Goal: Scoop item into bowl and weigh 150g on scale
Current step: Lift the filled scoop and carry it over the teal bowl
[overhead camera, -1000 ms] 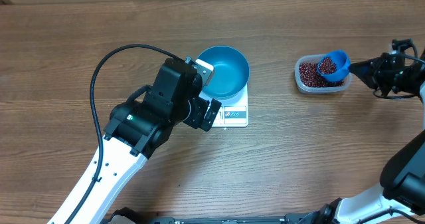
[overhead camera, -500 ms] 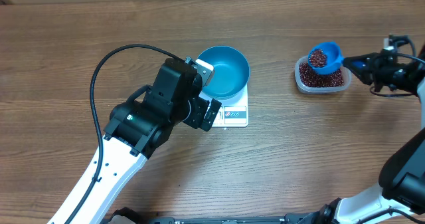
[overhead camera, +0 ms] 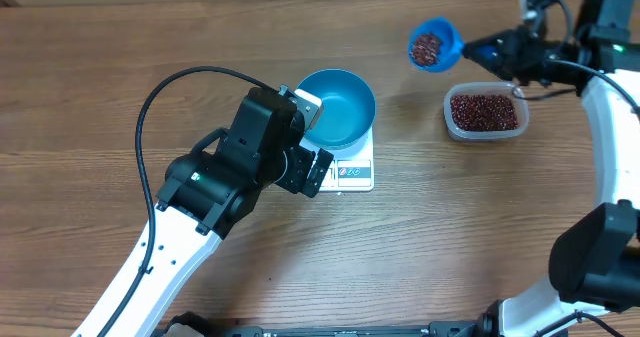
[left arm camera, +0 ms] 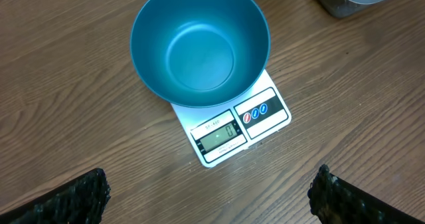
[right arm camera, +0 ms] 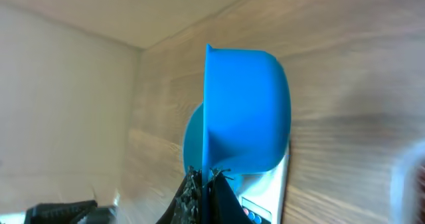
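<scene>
Far left: left gripper, jaws spread wide, clasping nothing, hovering just beside the scale. On the scale: blue bowl, upright; display edge toward the near side of the table. Further right, lifted clear of the tub: blue scoop, mouth up, loaded with beans. Long axis left-right, cup end toward the bowl, handle clamped in the tightly closed right gripper. More beans in the tub.

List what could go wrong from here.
1. The loaded scoop hangs over bare table, short of the bowl; a tilt could spill beans there.
2. A full dump could overshoot the target weight.
3. Bumping the bowl's rim might shift it on the scale.
</scene>
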Controlling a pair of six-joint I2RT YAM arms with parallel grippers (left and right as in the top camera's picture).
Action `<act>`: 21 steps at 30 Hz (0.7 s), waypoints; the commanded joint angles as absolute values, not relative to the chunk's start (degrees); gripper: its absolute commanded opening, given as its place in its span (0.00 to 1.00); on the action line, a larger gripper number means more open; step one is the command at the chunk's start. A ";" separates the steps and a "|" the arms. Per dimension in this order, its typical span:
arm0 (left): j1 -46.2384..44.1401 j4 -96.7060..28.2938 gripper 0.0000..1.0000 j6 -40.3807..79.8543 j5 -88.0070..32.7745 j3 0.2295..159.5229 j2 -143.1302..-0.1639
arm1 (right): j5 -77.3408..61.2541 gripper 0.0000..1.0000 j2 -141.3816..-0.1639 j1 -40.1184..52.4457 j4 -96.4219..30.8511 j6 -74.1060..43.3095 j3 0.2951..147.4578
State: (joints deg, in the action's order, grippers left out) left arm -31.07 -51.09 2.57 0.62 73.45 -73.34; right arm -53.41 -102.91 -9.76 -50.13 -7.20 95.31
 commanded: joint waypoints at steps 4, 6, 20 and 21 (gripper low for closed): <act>-30.76 -50.94 1.00 1.87 0.19 74.39 -72.73 | -50.87 0.04 -100.84 -2.68 -45.52 -7.44 97.27; -30.76 -50.96 0.99 1.87 0.19 74.39 -72.73 | -49.21 0.04 -100.84 -0.82 -45.01 -7.25 97.27; -30.76 -50.94 0.99 1.87 0.19 74.39 -72.73 | -36.25 0.04 -100.84 9.39 -47.77 1.26 97.21; -30.76 -50.96 1.00 1.87 0.19 74.39 -72.73 | -35.55 0.04 -100.84 9.91 -48.21 2.98 97.21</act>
State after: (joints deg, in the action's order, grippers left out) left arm -31.07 -51.09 2.57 0.62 73.45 -73.34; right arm -40.99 -102.85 8.69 -47.97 -1.83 95.53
